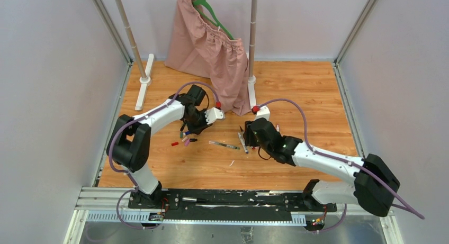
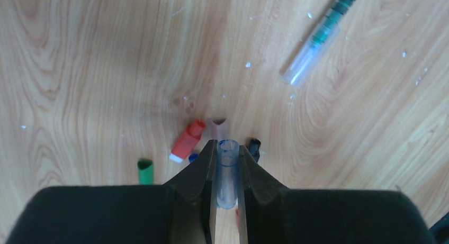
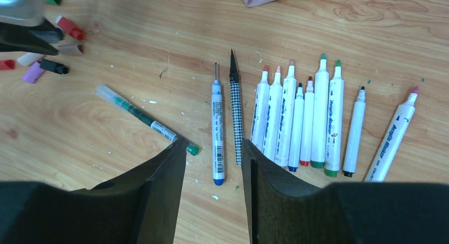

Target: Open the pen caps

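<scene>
The left gripper is clamped on a clear bluish cylindrical plastic cap. Red, green and black plastic pen caps are scattered on the wooden tabletop just beyond it. The right gripper is held with fingers apart and empty.

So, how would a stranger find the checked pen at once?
In the right wrist view, find the row of white markers on the wooden table. Just left of that row lies a thin pen. Only this one has a black-and-white checked barrel.
</scene>
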### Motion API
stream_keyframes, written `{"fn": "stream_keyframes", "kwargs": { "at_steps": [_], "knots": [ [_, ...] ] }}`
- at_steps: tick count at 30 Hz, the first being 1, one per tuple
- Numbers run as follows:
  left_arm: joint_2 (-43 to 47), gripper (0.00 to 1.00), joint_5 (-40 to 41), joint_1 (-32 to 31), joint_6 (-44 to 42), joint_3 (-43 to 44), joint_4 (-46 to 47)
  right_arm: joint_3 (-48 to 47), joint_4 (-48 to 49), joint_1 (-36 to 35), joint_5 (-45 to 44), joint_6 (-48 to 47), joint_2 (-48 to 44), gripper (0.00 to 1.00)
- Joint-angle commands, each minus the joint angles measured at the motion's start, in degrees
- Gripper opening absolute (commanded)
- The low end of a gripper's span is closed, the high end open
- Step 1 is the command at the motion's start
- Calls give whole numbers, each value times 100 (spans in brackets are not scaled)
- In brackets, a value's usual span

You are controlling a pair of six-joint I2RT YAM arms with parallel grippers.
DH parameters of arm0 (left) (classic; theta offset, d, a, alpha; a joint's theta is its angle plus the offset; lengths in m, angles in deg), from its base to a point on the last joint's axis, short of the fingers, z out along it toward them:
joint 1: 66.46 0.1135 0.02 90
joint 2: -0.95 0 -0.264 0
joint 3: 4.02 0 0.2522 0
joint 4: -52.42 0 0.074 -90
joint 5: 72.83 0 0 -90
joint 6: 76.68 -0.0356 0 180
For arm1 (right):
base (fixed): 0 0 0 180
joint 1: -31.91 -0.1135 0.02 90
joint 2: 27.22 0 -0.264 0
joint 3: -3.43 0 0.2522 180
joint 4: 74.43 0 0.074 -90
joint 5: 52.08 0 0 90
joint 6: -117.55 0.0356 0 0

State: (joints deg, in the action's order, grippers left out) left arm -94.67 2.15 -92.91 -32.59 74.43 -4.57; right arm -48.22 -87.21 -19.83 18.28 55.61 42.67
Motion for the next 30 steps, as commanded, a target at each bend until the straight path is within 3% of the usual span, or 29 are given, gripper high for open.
{"fn": "stream_keyframes", "kwargs": {
  "at_steps": [1,11,15,20,25,30],
  "knots": [
    [-243,19,-104,-52,325,170,424,240,-434,-72,41,155,-454,48],
    [-416,42,18,-52,291,23,591,493,-401,-72,444,17,-700,51],
    [-320,44,144,-44,291,93,523,431,-308,-72,638,-114,-592,51],
    [92,47,-5,134,322,482,-73,-65,-141,-72,1601,-798,201,53],
    [701,57,-358,592,353,684,-693,-822,-10,-65,2625,-1421,1207,55],
    [1428,67,-532,961,152,532,-1113,-1417,58,-58,2934,-1821,2114,55]
  ]
}}
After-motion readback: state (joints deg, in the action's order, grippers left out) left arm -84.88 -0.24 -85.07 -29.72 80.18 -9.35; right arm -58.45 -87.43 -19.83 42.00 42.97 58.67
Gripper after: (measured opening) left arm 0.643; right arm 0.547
